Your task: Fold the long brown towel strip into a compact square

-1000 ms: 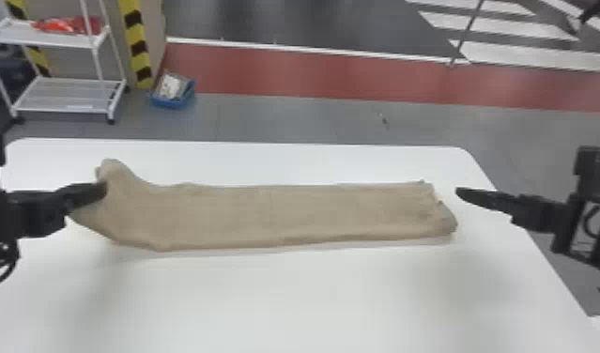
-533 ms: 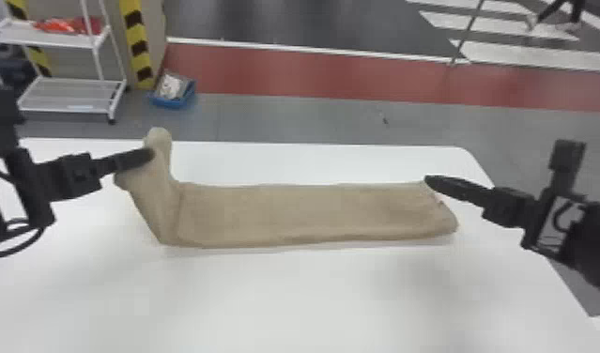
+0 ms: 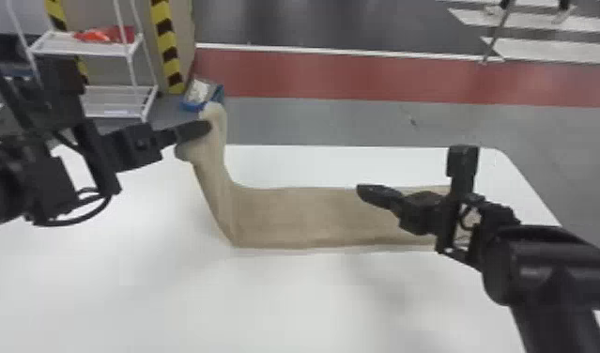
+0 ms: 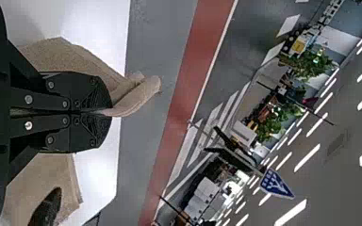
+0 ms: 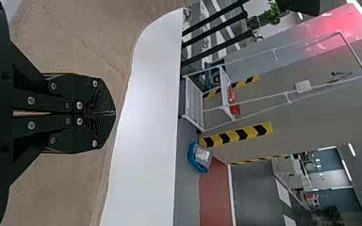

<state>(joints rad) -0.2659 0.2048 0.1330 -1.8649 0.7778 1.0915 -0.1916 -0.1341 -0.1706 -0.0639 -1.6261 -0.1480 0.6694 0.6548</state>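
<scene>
One towel [image 3: 294, 216], white table [image 3: 181, 291], grey floor [image 3: 312, 122] beyond

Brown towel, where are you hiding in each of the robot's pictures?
Head view: the brown towel crosses the middle, its left end lifted in the left pincer.
Left wrist view: its pinched end pokes past that pincer's tips.
Right wrist view: it shows behind the right pincer, on both sides.
Landmark in all three: the red floor strip.

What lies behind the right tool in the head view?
Part of the towel, flat on the table. The tool and its arm hide much of the towel's right end.
</scene>
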